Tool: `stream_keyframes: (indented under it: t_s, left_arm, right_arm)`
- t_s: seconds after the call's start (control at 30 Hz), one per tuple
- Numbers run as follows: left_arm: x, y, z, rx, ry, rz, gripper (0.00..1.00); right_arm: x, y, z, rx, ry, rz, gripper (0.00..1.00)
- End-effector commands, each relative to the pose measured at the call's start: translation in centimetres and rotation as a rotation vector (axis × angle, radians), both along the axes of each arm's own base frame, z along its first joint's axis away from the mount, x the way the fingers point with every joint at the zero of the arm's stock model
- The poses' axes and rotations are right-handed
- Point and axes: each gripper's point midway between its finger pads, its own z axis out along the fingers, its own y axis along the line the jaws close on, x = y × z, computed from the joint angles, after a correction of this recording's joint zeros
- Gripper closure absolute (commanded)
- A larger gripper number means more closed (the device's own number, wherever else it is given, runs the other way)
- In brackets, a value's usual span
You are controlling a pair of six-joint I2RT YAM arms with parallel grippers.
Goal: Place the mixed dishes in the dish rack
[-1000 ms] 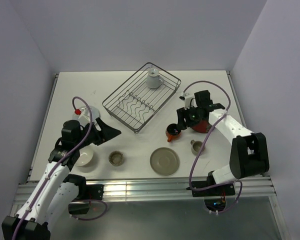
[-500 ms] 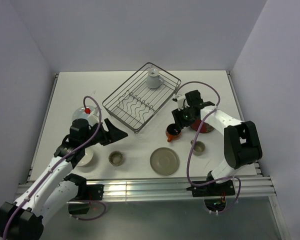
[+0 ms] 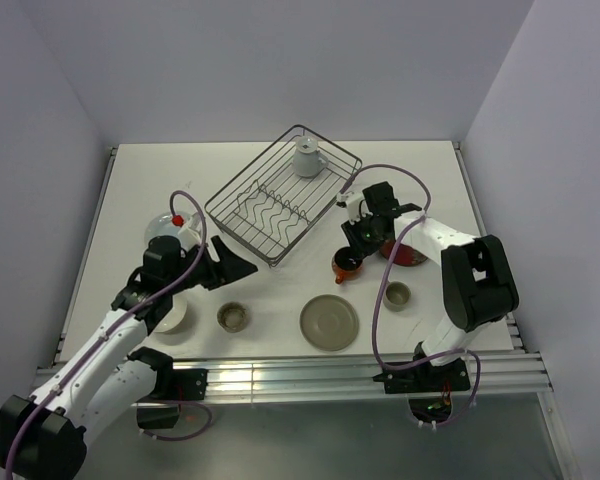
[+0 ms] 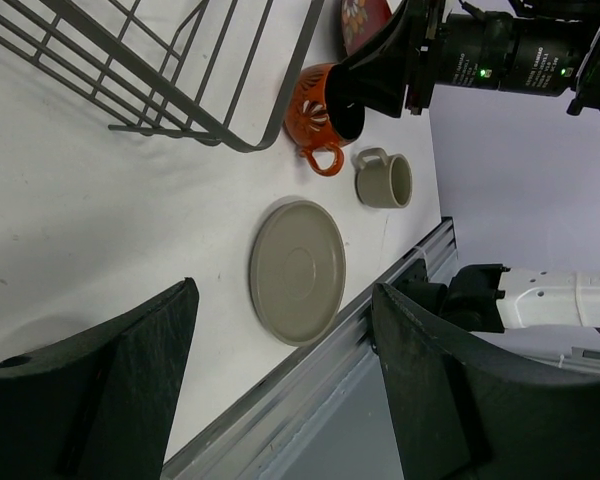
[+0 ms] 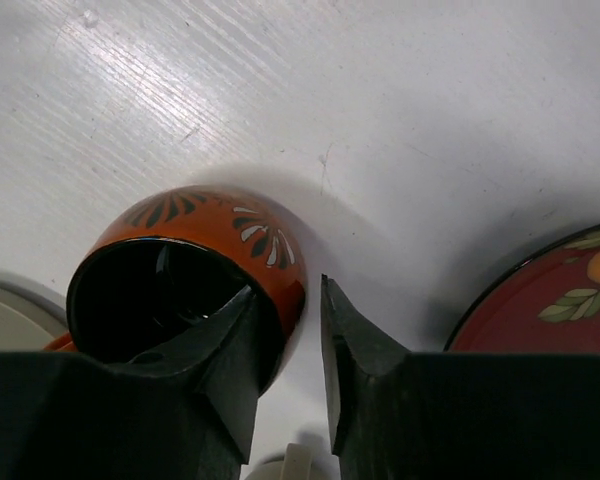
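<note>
Table [image 3: 130,190] surface, white and walled on three sides, carried everything. On its far middle sat the dish rack [image 3: 280,212], a dark wire basket set at an angle, with wavy dividers along its bottom and a pale grey cup [image 3: 307,158] standing in its far corner.

Both arms reached in from the near edge. The left pincer [image 3: 230,268] hovered over the table just beside the rack's near corner, its fingers spread wide with nothing between them. The right pincer [image 5: 288,285] was down at the orange-red mug [image 3: 346,267], narrowly spread astride its wall: one finger [image 5: 215,340] sat inside the dark hollow and the other [image 5: 355,350] outside, with a thin gap showing between that finger and the glaze.

The red floral plate [image 3: 408,252] lay flat on the table to the right of the mug, partly under the right arm. The olive-grey plate [image 3: 329,322] lay near the front edge, between the two arms. A pale white plate [image 3: 161,228] lay to the left, half hidden by the left arm. The cream bowl [image 3: 172,315] sat on the table beneath that arm.

The mug stood on the table just off the rack's right side, its handle toward the near edge. A beige cup [image 3: 397,295] stood near the olive-grey plate's right, and a small dull cup [image 3: 234,317] stood between the bowl and that plate
</note>
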Motion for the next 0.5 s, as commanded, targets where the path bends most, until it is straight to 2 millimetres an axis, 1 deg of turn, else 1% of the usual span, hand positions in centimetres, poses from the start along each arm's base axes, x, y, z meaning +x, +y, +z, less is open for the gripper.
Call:
stream_keyframes:
  t_s: [0.0,0.03,0.1,0.13,0.2,0.23,0.27,0.3,0.33,0.43,0.47]
  left_arm:
    - [0.8,-0.8,2.8,-0.041,-0.077,-0.011,0.24]
    - [0.9,-0.9,3.2,-0.049,-0.082,-0.011,0.24]
    - [0.9,-1.4,3.8,-0.063,-0.093,-0.023,0.24]
    - [0.9,-1.6,4.3,-0.074,-0.099,-0.028,0.24]
    - [0.9,-2.0,4.9,-0.086,-0.109,-0.040,0.24]
    - [1.0,-2.2,5.5,-0.097,-0.114,-0.042,0.24]
    - [0.8,-2.4,5.8,-0.105,-0.114,-0.049,0.24]
    - [0.8,-2.6,6.2,-0.114,-0.119,-0.057,0.24]
    - [1.0,-2.8,7.4,-0.138,-0.142,-0.058,0.24]
    - [1.0,-3.2,9.3,-0.190,-0.165,-0.068,0.24]
    - [1.0,-3.4,9.7,-0.206,-0.164,-0.075,0.24]
  right_arm:
    - [2.0,0.6,1.6,0.011,-0.086,0.024,0.66]
    - [2.0,0.7,1.7,0.012,-0.090,0.024,0.72]
    - [1.8,0.8,1.7,0.019,-0.090,0.024,0.79]
    - [1.9,0.7,1.7,0.020,-0.091,0.018,0.88]
    - [1.7,0.8,1.8,0.034,-0.088,0.017,0.91]
    - [1.7,0.7,1.9,0.040,-0.090,0.011,0.96]
    - [1.7,0.8,2.4,0.052,-0.100,0.009,0.99]
    - [1.7,0.9,2.7,0.069,-0.104,0.012,1.00]
    - [1.7,0.8,3.2,0.081,-0.113,0.007,1.00]
    - [1.5,0.8,5.2,0.131,-0.154,0.015,1.00]
    - [1.6,0.6,6.4,0.146,-0.188,0.013,1.00]
